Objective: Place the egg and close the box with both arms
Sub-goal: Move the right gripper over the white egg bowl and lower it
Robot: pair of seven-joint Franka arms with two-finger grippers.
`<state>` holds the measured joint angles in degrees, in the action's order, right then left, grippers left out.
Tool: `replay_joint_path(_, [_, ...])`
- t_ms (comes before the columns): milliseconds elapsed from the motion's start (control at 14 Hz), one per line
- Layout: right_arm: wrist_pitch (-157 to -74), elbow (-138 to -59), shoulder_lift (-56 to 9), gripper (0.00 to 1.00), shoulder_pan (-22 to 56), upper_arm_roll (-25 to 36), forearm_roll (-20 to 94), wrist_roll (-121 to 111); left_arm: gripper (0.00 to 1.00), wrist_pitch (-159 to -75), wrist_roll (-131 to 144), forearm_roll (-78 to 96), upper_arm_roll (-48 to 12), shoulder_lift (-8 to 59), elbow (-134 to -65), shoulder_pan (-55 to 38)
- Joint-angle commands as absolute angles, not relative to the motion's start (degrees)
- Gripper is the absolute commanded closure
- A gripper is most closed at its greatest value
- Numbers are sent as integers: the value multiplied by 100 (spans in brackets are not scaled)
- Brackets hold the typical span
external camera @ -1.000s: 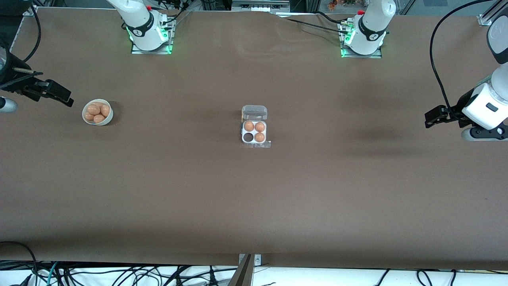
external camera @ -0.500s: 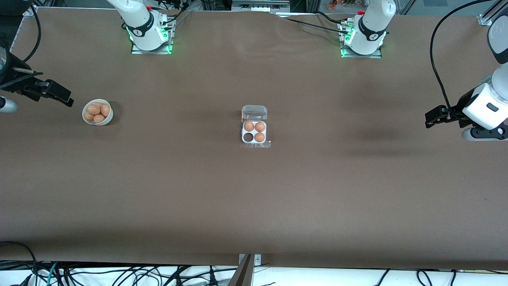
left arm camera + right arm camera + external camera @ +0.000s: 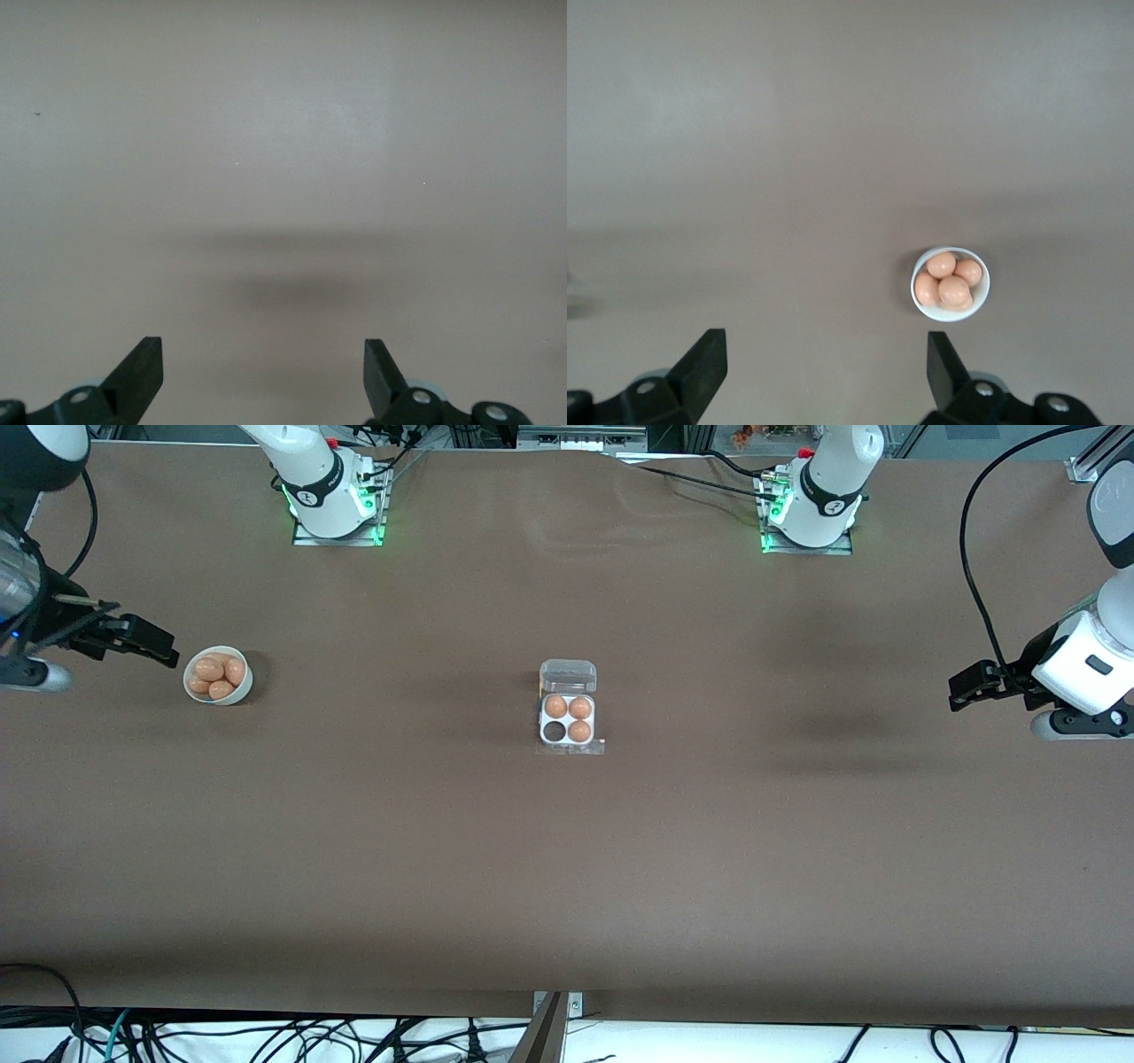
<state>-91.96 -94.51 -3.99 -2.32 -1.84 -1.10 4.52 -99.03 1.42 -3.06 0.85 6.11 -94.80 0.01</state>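
Right tool (image 3: pixel 151 642) spread wide and empty, up over the desk (image 3: pixel 567 868) just beside the white bowl (image 3: pixel 218 676) of eggs, likely going for the egg (image 3: pixel 211 668). Left tool (image 3: pixel 970 684) wide apart too, empty, waiting at its end. Box (image 3: pixel 568 722) mid-desk, lid up, one cell bare.

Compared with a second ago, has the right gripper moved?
Yes. The right gripper has shifted toward the bowl of eggs, its tips now close beside the rim.
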Motion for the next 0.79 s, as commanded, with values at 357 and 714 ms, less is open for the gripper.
replay_joint_path(357, [-10148, -10842, -660, 0, -589, 245, -439, 158, 0, -9835, 26, -185, 105, 694, -9299, 53])
replay_joint_path(714, [-11853, -12504, -185, 0, -589, 798, -439, -543, 0, -9835, 18, -193, 114, 694, -9150, 53])
